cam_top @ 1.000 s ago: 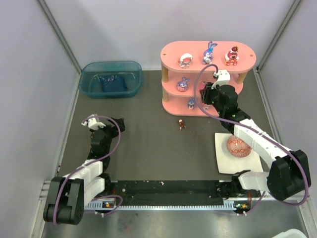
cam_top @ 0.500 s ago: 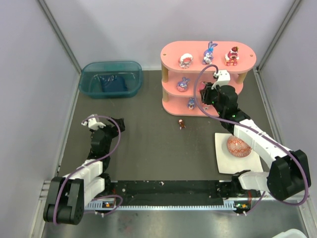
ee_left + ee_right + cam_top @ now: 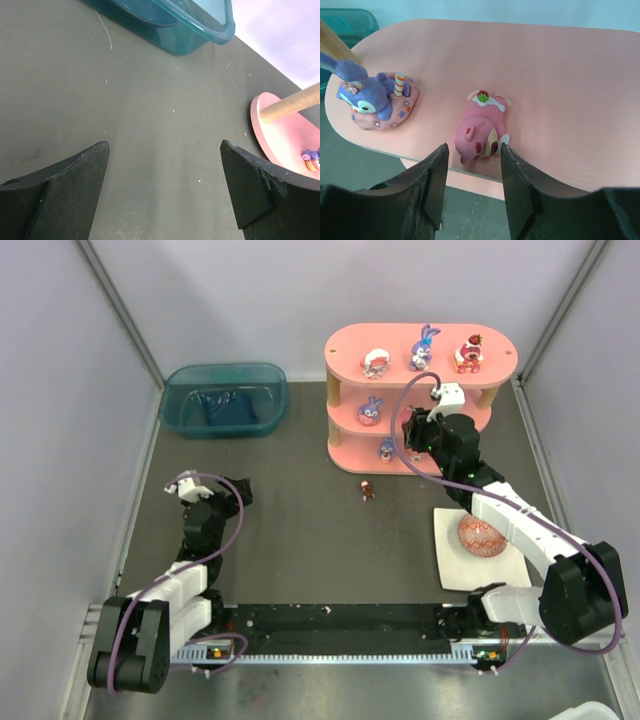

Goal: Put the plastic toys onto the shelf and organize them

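Three toys [image 3: 424, 348] stand in a row on top board of pink shelf [image 3: 345, 350], at 1 o'clock on worktop [image 3: 290, 530]. Mid-board toy [image 3: 371, 410] and bottom-board toy [image 3: 386, 449] sit near its left end. Pink pig [image 3: 479, 125] lies flat by front edge of a lower board, can't tell which, w/ long-eared purple toy [image 3: 370, 102] at its 9 o'clock, apart. Right gripper [image 3: 472, 147] fingers stand apart either side of pig's lower end, not clamped. Teal bin [image 3: 224, 398] at 11 o'clock, contents unclear. Loose toy [image 3: 367, 489] lies on worktop at shelf's 6 o'clock. Patterned egg [image 3: 482, 536] rests on white plate [image 3: 450, 575] at 4 o'clock. Left gripper [image 3: 164, 144] fingers are wide apart over bare worktop.
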You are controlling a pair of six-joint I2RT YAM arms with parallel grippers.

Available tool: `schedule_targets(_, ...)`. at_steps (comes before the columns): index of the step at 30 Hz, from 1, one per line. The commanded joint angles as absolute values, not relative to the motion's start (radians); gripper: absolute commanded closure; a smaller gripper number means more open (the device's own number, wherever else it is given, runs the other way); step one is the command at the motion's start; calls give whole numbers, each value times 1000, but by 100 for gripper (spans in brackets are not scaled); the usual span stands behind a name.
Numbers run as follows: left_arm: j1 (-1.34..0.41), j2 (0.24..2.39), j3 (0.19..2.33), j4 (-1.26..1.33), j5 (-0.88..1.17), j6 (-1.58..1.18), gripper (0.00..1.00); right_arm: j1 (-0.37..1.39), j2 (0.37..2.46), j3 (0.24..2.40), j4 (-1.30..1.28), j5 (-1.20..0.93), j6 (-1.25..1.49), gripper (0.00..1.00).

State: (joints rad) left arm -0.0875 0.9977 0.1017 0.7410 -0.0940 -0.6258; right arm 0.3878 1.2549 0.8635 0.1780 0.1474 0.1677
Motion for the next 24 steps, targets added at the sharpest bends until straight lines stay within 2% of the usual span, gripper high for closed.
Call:
schedule_targets(1, -84, 986, 110, 788, -91, -618, 2, 367, 1252, 861, 176, 133, 181, 53)
schedule_targets(11, -84, 983, 109, 788, -92, -620, 2, 367, 1243, 864, 181, 132, 179, 45)
schedule_targets(24, -84, 982, 107, 790, -91, -620, 2, 367, 1167, 835, 206, 130, 179, 41)
